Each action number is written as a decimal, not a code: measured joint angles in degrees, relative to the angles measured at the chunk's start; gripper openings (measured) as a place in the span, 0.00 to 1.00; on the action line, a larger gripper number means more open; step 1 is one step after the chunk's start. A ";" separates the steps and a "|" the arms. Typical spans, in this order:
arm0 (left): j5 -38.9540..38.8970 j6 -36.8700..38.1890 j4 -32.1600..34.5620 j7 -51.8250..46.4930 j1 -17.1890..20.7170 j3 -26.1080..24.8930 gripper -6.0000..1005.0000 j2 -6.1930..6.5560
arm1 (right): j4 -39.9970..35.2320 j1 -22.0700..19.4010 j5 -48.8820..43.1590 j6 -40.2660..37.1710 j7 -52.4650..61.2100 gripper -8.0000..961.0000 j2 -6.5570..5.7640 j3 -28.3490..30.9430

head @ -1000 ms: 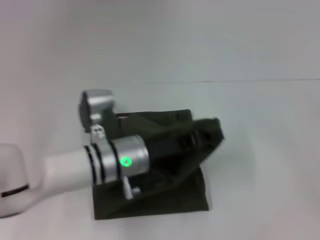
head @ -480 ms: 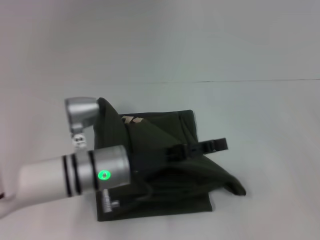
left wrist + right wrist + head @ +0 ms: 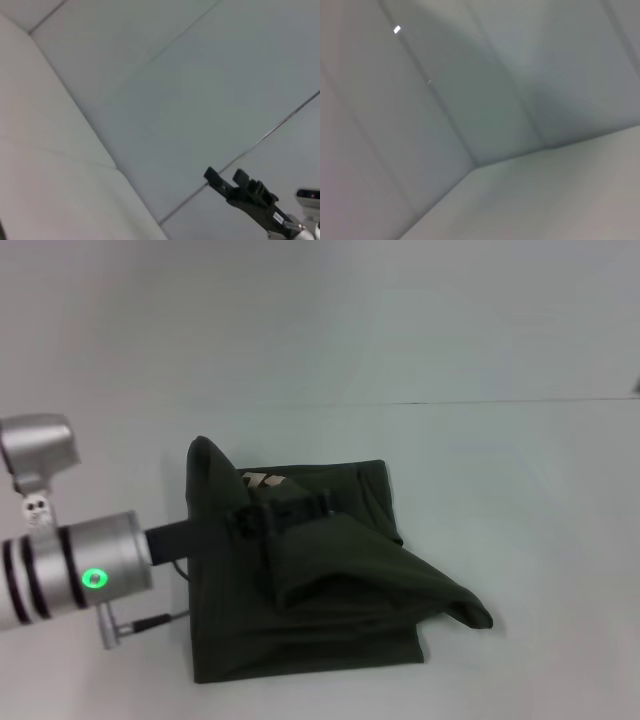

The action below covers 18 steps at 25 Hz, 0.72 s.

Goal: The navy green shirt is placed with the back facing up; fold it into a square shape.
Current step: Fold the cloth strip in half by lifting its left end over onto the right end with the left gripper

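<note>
head view: left end effector (image 3: 300, 508) seemingly over shirt (image 3: 330, 590)

A pale table (image 3: 520, 540) carries the lot. Flat on it lies the green shirt (image 3: 320, 580), partly folded, one flap draped off toward the right, a bit of cream lettering showing near its far edge.

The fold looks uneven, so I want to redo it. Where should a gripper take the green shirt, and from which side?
Probably the loose corner of the navy green shirt, on the robot's right: it sticks out past the folded stack and looks slightly raised, so fingers coming in from the right could pinch that flap alone.
</note>
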 joint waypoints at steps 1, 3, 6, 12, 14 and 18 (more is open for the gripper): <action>-0.01 0.12 1.16 0.18 0.53 -0.04 0.78 0.16 | -0.01 1.34 -1.25 0.20 -0.03 0.93 0.25 -3.55; -0.01 0.25 2.17 0.42 0.96 -0.07 0.82 0.28 | 0.03 2.24 -2.43 0.22 -0.11 0.93 0.57 -5.21; -0.04 0.20 4.99 2.44 2.65 -1.02 0.84 1.79 | 0.02 5.19 -6.72 0.27 -0.36 0.93 1.83 -8.37; -0.05 -0.15 5.34 8.93 5.25 -1.44 0.84 4.76 | -0.32 10.02 -13.60 0.57 -0.77 0.93 4.19 -11.65; -0.05 -0.29 5.49 11.23 6.11 -1.76 0.84 5.04 | -0.24 11.08 -14.39 0.59 -1.37 0.93 4.64 -12.57; 0.12 -0.54 5.51 17.85 8.32 -3.32 0.84 4.88 | -0.38 12.42 -14.60 0.72 -2.42 0.93 5.25 -15.79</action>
